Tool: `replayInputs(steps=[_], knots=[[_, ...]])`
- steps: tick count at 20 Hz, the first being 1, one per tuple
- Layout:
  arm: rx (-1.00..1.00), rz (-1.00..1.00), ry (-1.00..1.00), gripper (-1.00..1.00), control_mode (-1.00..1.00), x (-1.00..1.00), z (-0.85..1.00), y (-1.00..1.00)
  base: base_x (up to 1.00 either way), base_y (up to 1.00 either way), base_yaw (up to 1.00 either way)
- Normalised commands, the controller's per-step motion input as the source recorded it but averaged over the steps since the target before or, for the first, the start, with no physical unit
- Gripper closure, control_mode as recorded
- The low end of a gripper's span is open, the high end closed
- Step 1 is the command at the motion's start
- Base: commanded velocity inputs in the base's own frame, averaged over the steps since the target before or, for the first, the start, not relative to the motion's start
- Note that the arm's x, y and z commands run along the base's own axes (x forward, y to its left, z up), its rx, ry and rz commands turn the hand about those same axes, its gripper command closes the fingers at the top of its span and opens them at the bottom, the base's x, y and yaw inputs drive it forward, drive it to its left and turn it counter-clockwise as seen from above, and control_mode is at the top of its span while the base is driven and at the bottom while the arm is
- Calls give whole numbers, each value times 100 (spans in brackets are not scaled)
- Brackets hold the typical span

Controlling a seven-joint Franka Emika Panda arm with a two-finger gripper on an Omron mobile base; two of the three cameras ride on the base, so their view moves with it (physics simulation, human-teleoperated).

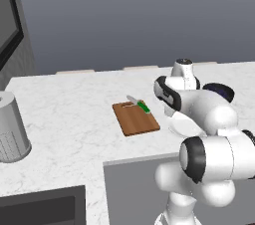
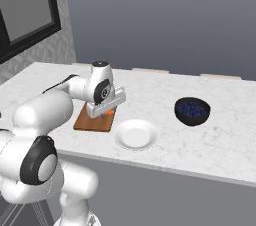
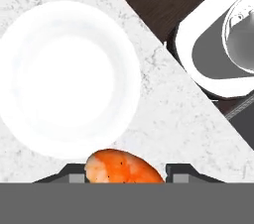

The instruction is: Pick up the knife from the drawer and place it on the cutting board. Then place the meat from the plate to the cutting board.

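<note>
1. Twice spotted the meat (image 3: 122, 167), in the hand view and the right base view: squeezed between the fingers (image 3: 181, 172) of the end effector (image 2: 103, 113), which was closed on it.
2. Hung over the end of the cutting board (image 1: 134, 119) nearest the white plate (image 2: 135, 134).
3. Found the knife (image 1: 141, 105) lying on the board's far edge.
4. Saw a dark bowl (image 2: 192, 110) on the desk (image 1: 64, 114), past the plate.

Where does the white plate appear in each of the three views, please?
Left base view: white plate right of centre, partly behind the arm.
Right base view: plate at centre, right of the cutting board.
Hand view: plate upper left, above the meat in the jaws.
Shared landmark: the marble counter, whose front edge runs beside the plate.
</note>
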Motion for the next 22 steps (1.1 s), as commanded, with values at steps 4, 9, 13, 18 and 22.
replayInputs(steps=[4,9,13,18,22], knots=[[-1,9,2,100,-100,18,1,100,0,0,0],[-1,0,0,100,-100,79,-14,62,0,0,0],[-1,0,0,100,-100,62,-47,33,0,0,0],[0,1,0,100,-100,10,-47,10,0,0,0],[0,3,0,100,-100,-3,-53,16,0,0,0]])
